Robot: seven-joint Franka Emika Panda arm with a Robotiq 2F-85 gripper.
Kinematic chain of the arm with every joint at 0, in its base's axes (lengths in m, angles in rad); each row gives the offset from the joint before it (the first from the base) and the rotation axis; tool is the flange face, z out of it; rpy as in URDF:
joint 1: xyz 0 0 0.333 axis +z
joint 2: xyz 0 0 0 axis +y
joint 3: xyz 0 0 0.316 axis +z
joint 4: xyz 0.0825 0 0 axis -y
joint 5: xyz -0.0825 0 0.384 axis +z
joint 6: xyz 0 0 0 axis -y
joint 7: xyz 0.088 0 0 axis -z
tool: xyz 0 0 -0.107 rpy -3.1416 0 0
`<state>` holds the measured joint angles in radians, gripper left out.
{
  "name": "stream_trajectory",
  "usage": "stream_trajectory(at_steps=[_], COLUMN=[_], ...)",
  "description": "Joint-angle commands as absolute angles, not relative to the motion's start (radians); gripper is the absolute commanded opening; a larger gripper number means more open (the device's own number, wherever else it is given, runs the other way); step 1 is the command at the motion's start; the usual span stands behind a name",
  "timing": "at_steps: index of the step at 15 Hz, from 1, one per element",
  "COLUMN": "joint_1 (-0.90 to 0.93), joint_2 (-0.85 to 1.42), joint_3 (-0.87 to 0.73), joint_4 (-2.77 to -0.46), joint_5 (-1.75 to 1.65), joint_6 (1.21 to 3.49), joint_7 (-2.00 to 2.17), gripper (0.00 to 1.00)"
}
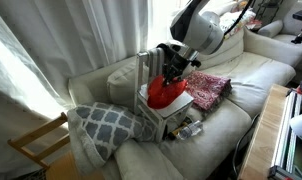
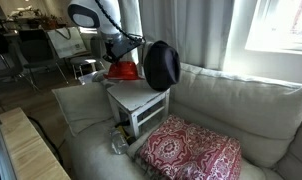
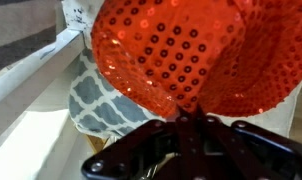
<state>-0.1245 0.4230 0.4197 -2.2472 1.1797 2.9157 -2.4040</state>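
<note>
My gripper (image 3: pixel 184 118) is shut on a red sequined hat (image 3: pixel 181 50) and pinches its edge between the fingertips. In both exterior views the gripper (image 1: pixel 172 72) holds the red hat (image 1: pixel 165 93) just above a small white chair (image 1: pixel 176 115) that stands on the sofa. The hat (image 2: pixel 120 70) hangs over the seat of the white chair (image 2: pixel 141 100), beside a black round hat (image 2: pixel 159 64).
A grey and white patterned pillow (image 1: pixel 106 125) lies beside the chair on the beige sofa (image 1: pixel 246 75); it also shows in the wrist view (image 3: pixel 96 95). A red patterned cushion (image 1: pixel 208 88) (image 2: pixel 191 152) lies on the other side. Wooden furniture (image 1: pixel 36 148) stands near the curtain.
</note>
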Motion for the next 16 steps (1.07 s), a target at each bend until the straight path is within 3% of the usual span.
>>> stream_trajectory(at_steps=[1, 10, 11, 12, 13, 16], joint_1=[-0.126, -0.1, -0.1, -0.107, -0.112, -0.113], joint_2=[0.461, 0.528, 0.533, 0.539, 0.541, 0.522], joint_3=[0.432, 0.414, 0.415, 0.424, 0.431, 0.441], joint_4=[-2.25, -2.264, -2.264, -2.256, -2.253, -2.252], joint_5=[1.227, 1.212, 1.214, 1.225, 1.229, 1.236], joint_6=[2.971, 3.118, 3.136, 3.149, 3.153, 3.143], joint_7=[-2.454, -2.411, -2.406, -2.409, -2.409, -2.396], gripper=[0.01, 0.01, 0.06, 0.31, 0.31, 0.51])
